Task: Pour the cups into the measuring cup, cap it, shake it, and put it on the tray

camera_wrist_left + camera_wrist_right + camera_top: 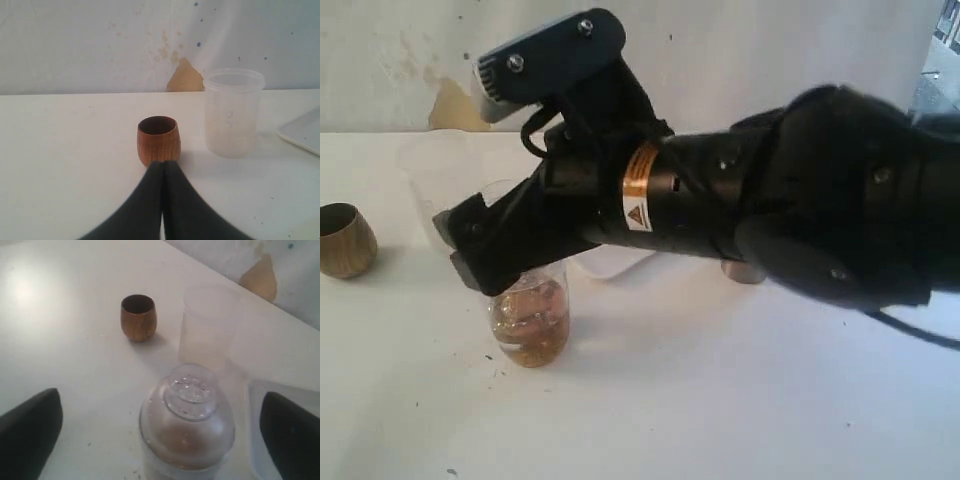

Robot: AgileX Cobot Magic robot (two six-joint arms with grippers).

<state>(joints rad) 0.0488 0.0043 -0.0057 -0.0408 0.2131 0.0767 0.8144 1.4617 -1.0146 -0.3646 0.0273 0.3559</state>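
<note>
1. Black fingers (30,435) of the right gripper (160,407) stood wide apart, one on each side of the measuring cup (187,425). A clear gap showed on both sides, and they held nothing.
2. The measuring cup stood upright between those fingers on the white table (720,400). It wore a clear dome cap (192,385) and held brownish contents.
3. Just beyond the measuring cup, ahead of the right fingertips, stood the frosted cup (207,325). The wooden cup (138,317) sat farther out, well apart from both. The rim of the tray (285,388) ran just beside one right finger.
4. The left gripper (162,167) had its fingers pressed together with nothing between them. The wooden cup sat upright well beyond and below their tips.
5. Behind the right fingers, under the arm, only the grey base of the steel tumbler (745,272) showed.
6. The right arm carried an orange band and a white sticker (638,212) with a warning triangle, its print too small to read. Faint raised marks on the frosted cup were also unreadable.
</note>
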